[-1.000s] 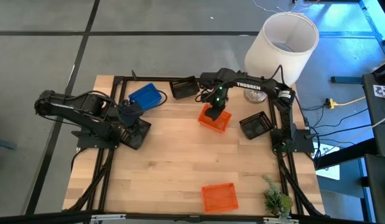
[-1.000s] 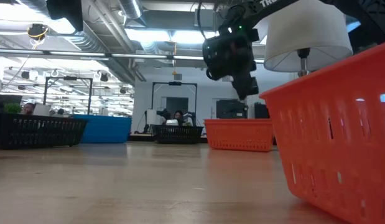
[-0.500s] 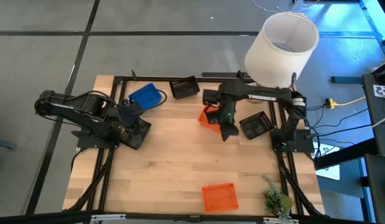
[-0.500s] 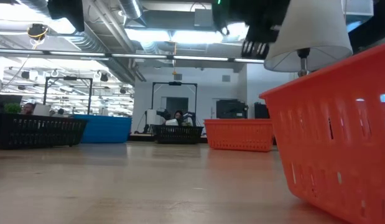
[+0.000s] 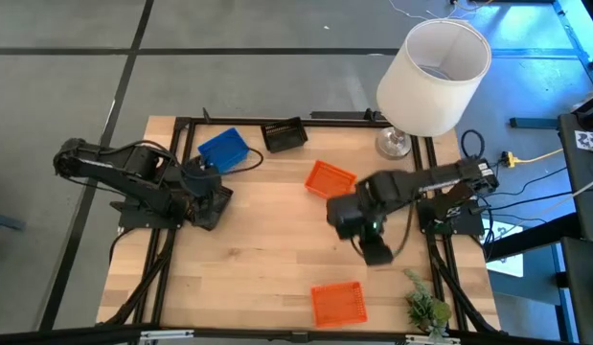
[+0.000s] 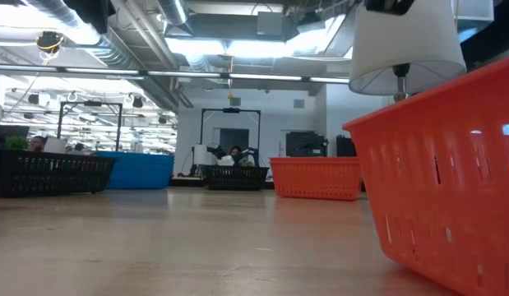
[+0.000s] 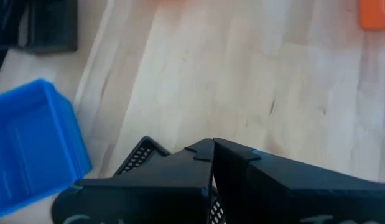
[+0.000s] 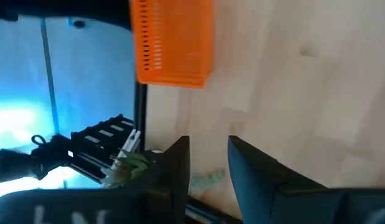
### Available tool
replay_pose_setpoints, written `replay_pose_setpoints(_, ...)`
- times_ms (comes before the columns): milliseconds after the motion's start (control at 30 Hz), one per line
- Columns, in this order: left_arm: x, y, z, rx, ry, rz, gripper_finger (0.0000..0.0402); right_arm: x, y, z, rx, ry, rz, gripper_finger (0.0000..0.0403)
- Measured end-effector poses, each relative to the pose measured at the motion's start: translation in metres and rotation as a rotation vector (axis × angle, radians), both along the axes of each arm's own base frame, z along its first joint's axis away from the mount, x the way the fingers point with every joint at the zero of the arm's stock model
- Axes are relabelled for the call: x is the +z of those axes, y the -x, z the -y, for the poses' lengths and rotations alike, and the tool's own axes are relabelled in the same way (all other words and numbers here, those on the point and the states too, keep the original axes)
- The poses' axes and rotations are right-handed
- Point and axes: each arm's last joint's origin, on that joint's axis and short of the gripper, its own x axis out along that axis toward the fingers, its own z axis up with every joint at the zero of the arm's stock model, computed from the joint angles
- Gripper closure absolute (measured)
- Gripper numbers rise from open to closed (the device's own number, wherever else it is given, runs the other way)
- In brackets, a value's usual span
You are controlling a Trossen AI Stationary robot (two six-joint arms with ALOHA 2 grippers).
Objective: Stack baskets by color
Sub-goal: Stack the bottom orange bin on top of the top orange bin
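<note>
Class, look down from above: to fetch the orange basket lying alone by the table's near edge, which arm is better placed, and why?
Probably the right. Its gripper, fingers apart and empty, hangs close to that orange basket. The left gripper sits shut on the far left side, beside the blue basket.

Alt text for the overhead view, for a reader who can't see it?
Right gripper hangs empty, jaws apart, over the table between two orange baskets, one mid-table and one at the near edge. Left gripper rests shut by a blue basket.
</note>
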Motion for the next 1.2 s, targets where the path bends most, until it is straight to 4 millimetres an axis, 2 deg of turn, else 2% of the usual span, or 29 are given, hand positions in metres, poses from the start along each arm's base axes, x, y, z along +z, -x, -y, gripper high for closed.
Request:
replay_pose_setpoints(133,0.001,0.000,0.005,-0.058,-0.017,0.007,0.0401,-0.008,-0.008,-0.029,0.040,0.059,0.094,0.0295)
replay_pose_setpoints(300,0.001,0.001,0.011,-0.093,-0.017,0.008,0.0401,-0.020,-0.026,-0.055,0.077,0.082,0.238,0.0295)
replay_pose_setpoints(400,0.001,0.002,0.013,-0.110,-0.018,0.008,0.0401,-0.030,-0.032,-0.064,0.089,0.099,0.243,0.0295)
replay_pose_setpoints(667,0.001,0.003,0.018,-0.141,-0.019,0.009,0.0401,-0.078,-0.049,-0.092,0.144,0.143,0.161,0.0295)
replay_pose_setpoints(833,0.001,0.004,0.020,-0.154,-0.019,0.009,0.0401,-0.101,-0.058,-0.102,0.157,0.147,0.148,0.0295)
replay_pose_setpoints(1200,0.001,0.004,0.021,-0.158,-0.018,0.010,0.0401,-0.137,-0.069,-0.108,0.165,0.177,0.078,0.0295)
